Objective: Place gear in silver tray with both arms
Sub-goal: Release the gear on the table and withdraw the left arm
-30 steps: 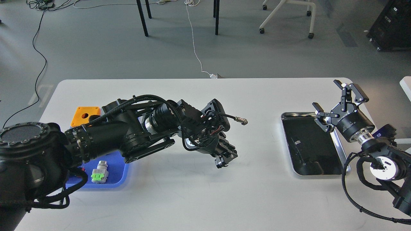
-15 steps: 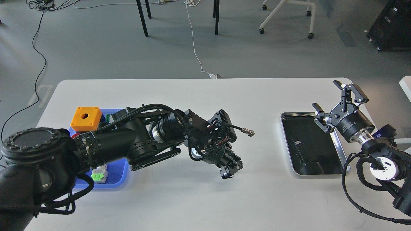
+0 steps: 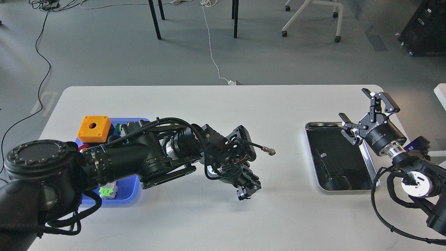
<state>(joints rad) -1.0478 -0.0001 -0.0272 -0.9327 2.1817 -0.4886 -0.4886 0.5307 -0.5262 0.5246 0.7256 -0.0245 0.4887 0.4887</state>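
Observation:
The silver tray (image 3: 334, 164) lies on the right side of the white table, and its dark bottom is bare. My right gripper (image 3: 352, 102) is open and empty, hovering over the tray's far right corner. My left arm reaches across the table's middle. Its gripper (image 3: 246, 194) points down just above the tabletop, well left of the tray. It looks small and dark, so I cannot tell whether it is open or holding anything. No gear shows in this view.
A blue plastic tray (image 3: 127, 191) at the left holds an orange box (image 3: 94, 129) and a green-and-white part (image 3: 107, 191), partly hidden by my left arm. A cable plug (image 3: 269, 151) sticks out from the left wrist. Chair and table legs stand beyond the table.
My left arm has swung right, away from the blue tray, and its gripper has dropped lower toward the table. The right arm has barely moved.

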